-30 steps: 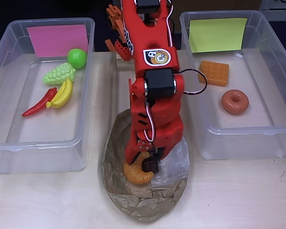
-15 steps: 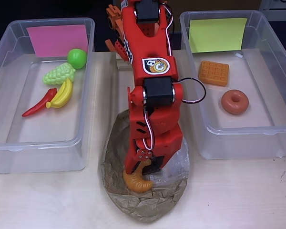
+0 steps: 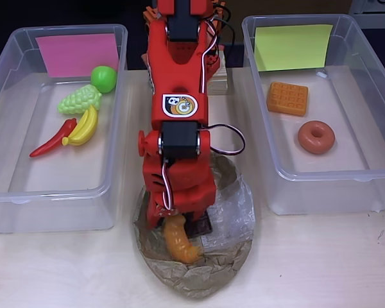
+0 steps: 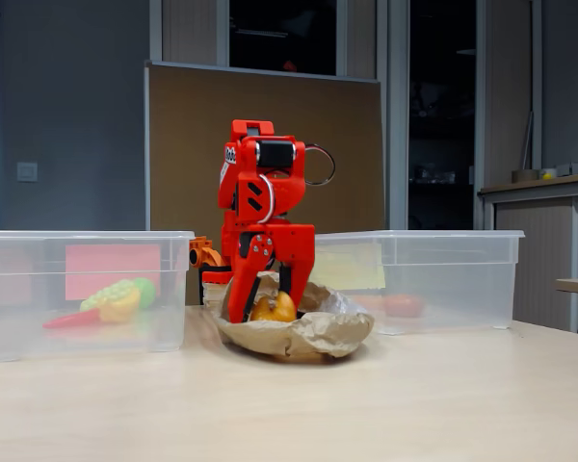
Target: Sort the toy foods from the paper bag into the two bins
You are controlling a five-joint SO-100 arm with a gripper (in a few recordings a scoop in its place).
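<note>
My red gripper (image 3: 178,226) points down into the crumpled brown paper bag (image 3: 199,273) at the table's front middle, closing on the orange croissant (image 3: 179,244). In the fixed view the croissant (image 4: 274,309) sits between the gripper (image 4: 267,313) fingers, in the bag (image 4: 318,337). The left bin (image 3: 51,192) with the pink note holds a green apple (image 3: 103,78), grapes (image 3: 79,100), bananas (image 3: 83,126) and a red chili (image 3: 51,138). The right bin (image 3: 321,176) with the yellow-green note holds a waffle (image 3: 287,97) and a donut (image 3: 316,136).
The arm's base (image 3: 179,38) stands between the two bins at the back. A shiny tape patch (image 3: 239,208) covers the bag's right side. Bare table runs along the front edge on both sides of the bag. A brown board stands behind the table in the fixed view.
The arm has swung left over the bag and the wrist has turned. The croissant has moved with the gripper and now lies more upright in the overhead view.
</note>
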